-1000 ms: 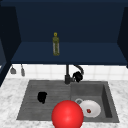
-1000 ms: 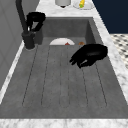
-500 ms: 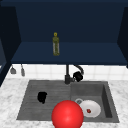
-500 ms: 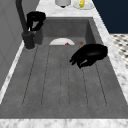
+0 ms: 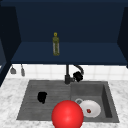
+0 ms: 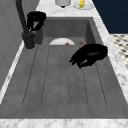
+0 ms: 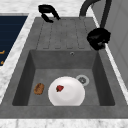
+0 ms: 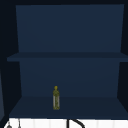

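Dark blue wall cabinet [image 8: 70,75] above, open shelves. Marble counter [image 5: 10,100] around a grey sink [image 5: 27,110]: ribbed drainboard [image 6: 62,82] on the left half, deep basin [image 7: 37,75] on the right.

Red ball [image 5: 67,115] at the front edge of the sink in the front view, large, blocks part of the basin. Black faucet [image 5: 67,75] at the back middle, spout arching to the right.

White plate [image 7: 66,91] lies flat on the basin floor, beside the drain [image 7: 82,79]. Small red bit [image 7: 59,88] on the plate. Brown lump [image 7: 39,88] on the basin floor, just beside the plate, apart from it.

Left hand [image 5: 42,97] hovers over the drainboard, palm down, fingers [image 6: 77,60] loosely curled and holding nothing, not touching the ribs as far as I can tell. Well apart from the plate and from the faucet.

Right hand [image 5: 78,76] at the faucet, low by its base and just beside the faucet post, above the back rim of the basin. Fingers [image 7: 96,45] bent downward; cannot tell if they grip the faucet or merely sit next to it. The faucet is the nearest thing to them.

Olive-green bottle [image 8: 56,98] with a yellow cap stands upright on the lowest cabinet shelf, left of centre. Two small utensils [image 5: 17,70] hang on the tiled wall at far left.
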Robot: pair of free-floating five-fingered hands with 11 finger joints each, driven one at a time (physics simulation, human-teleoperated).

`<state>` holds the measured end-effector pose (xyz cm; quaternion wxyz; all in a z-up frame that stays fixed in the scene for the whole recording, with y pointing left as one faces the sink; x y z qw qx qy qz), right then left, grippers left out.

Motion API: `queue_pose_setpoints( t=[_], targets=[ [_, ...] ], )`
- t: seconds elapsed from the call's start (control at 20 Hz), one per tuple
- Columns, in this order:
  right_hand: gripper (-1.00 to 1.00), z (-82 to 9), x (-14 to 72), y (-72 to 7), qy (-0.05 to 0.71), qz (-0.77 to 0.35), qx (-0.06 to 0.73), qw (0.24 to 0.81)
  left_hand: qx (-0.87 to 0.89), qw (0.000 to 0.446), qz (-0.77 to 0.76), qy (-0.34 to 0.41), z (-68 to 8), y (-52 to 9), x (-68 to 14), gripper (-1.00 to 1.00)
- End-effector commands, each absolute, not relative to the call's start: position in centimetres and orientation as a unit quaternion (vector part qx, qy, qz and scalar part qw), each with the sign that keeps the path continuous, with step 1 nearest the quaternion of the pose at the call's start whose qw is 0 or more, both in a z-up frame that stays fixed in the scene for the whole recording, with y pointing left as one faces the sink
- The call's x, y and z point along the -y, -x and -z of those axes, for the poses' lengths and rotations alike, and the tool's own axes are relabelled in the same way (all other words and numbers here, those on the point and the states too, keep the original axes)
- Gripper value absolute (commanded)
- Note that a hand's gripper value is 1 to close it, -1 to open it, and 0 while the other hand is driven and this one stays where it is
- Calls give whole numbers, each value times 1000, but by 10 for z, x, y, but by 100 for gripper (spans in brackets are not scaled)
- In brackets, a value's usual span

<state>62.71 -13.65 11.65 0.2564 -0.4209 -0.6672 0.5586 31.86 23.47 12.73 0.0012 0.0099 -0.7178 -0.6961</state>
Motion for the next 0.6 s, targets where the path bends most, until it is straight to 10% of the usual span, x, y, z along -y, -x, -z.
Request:
queue_pose_setpoints(
  t=[0.0,0.55],
  targets=[
    [100,-117,139,-605,389,-527,692,303,718,1,696,-10,-127,-319,-235,0],
    [100,-117,138,-603,391,-530,689,301,718,1,696,-10,-127,-319,-235,0]
  ],
)
